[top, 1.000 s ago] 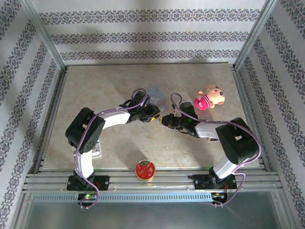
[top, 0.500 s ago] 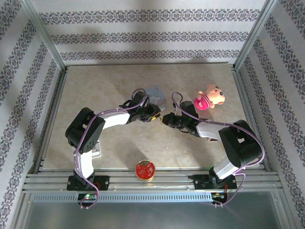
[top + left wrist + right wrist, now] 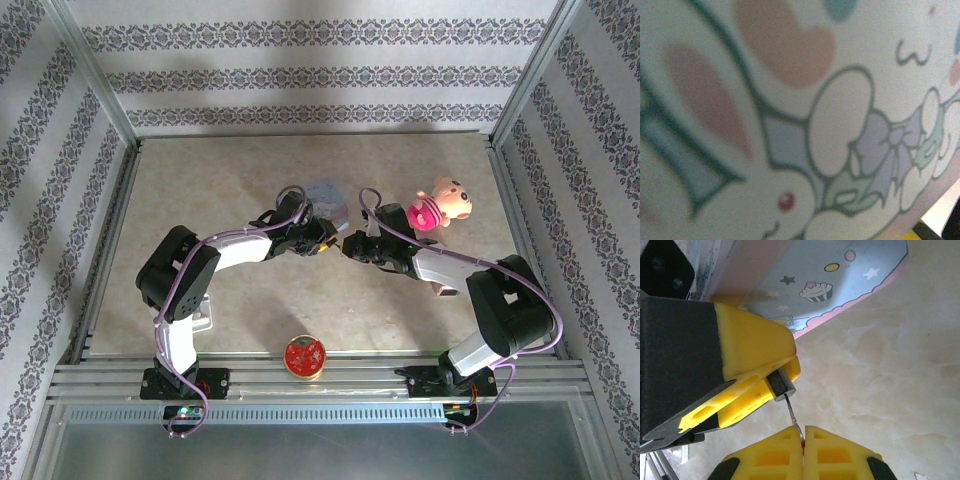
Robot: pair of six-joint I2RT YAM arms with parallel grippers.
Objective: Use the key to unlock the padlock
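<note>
The tiny dark padlock (image 3: 781, 382) is pinched between the yellow fingers (image 3: 755, 352) of my left gripper (image 3: 325, 243), its silvery end facing out. My right gripper (image 3: 804, 432) is shut on the thin metal key (image 3: 792, 412), and the key's blade reaches up into the padlock's end. In the top view the right gripper (image 3: 348, 247) meets the left one tip to tip at mid-table. The shackle is hidden inside the left fingers. The left wrist view sits very close to the pale blue tin (image 3: 790, 125), with its bunny print.
The pale blue tin (image 3: 325, 196) lies just behind the two grippers. A pink plush toy (image 3: 440, 205) sits to the back right. A round red tin (image 3: 304, 356) rests near the table's front edge. Metal frame rails border the table.
My right gripper has risen slightly and turned a little, still tip to tip with the left gripper. The left arm has stayed put.
</note>
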